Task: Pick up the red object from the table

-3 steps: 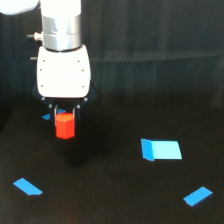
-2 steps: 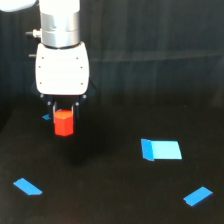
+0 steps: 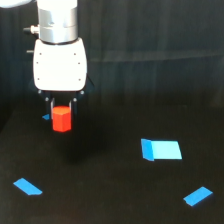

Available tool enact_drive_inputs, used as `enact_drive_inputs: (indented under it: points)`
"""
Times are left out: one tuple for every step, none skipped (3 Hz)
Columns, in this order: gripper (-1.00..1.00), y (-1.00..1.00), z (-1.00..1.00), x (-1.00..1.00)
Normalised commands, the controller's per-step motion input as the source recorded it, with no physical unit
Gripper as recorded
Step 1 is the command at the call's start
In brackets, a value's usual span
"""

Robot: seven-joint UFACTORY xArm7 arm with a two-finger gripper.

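Exterior view, left of frame: we see the gripper clamping the red object.
Its long axis stands upright above the table.

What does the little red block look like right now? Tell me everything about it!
The red object is a small red-orange block with flat, angled sides, matte, not shiny. It stands upright, held between the dark fingers of the gripper under the white arm. Its top is just below the gripper's palm, so nearly the whole block shows. It looks lifted off the black table, with a dim shadow below it. Nothing else touches it.
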Motion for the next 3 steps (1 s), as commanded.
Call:
enact_drive_inputs:
  points:
    - [-1.00, 0.19, 0.11, 0.09]
    - [-1.00, 0.17, 0.13, -0.01]
    - [-1.00, 0.14, 0.12, -0.13]
